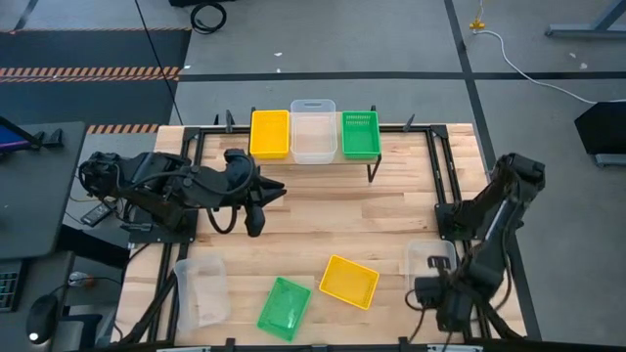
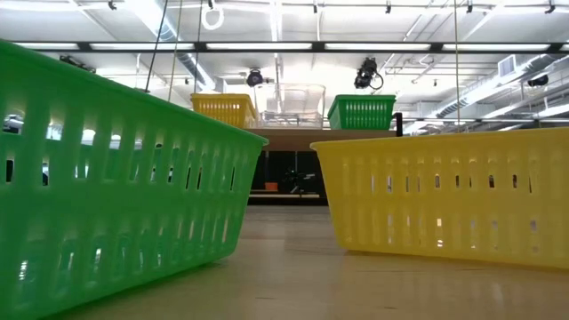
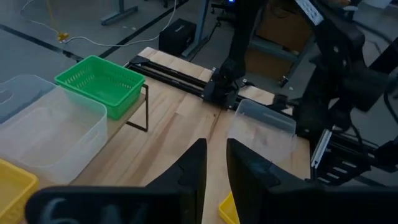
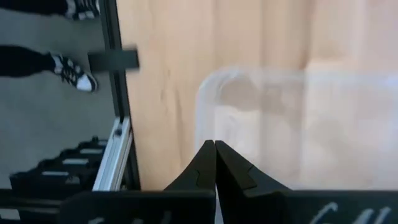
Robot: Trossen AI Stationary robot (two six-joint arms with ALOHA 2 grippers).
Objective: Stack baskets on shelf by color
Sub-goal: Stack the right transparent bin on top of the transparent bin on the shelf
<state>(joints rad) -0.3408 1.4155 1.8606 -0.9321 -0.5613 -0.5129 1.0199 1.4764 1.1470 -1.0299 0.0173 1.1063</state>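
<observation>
The shelf [image 1: 391, 156] at the far edge carries a yellow basket [image 1: 270, 133], a clear basket [image 1: 313, 131] and a green basket [image 1: 360, 134], each resting on its bottom. On the table lie a clear basket [image 1: 201, 290], a green one [image 1: 284, 308] and a yellow one [image 1: 349, 282]. My right gripper [image 1: 435, 284], near the right edge, is shut on nothing, above another clear basket [image 1: 428, 256]. My left gripper [image 3: 214, 163] hovers over the table's left middle, slightly open, with nothing between its fingers. My right gripper is above the clear basket, near its rim [image 4: 204, 132], with nothing between its two fingers. The fingers come from above, pointing down. In the left wrist view the basket [image 3: 264, 127] shows too; whether it stands flat on the table I cannot tell.
A black frame [image 1: 445, 181] runs along the table's sides. The shelf's thin black legs [image 1: 372, 168] stand on the far part of the wooden top. A person's shoes [image 4: 71, 71] show on the floor beyond the near edge. Bare wood lies between the shelf and the loose baskets.
</observation>
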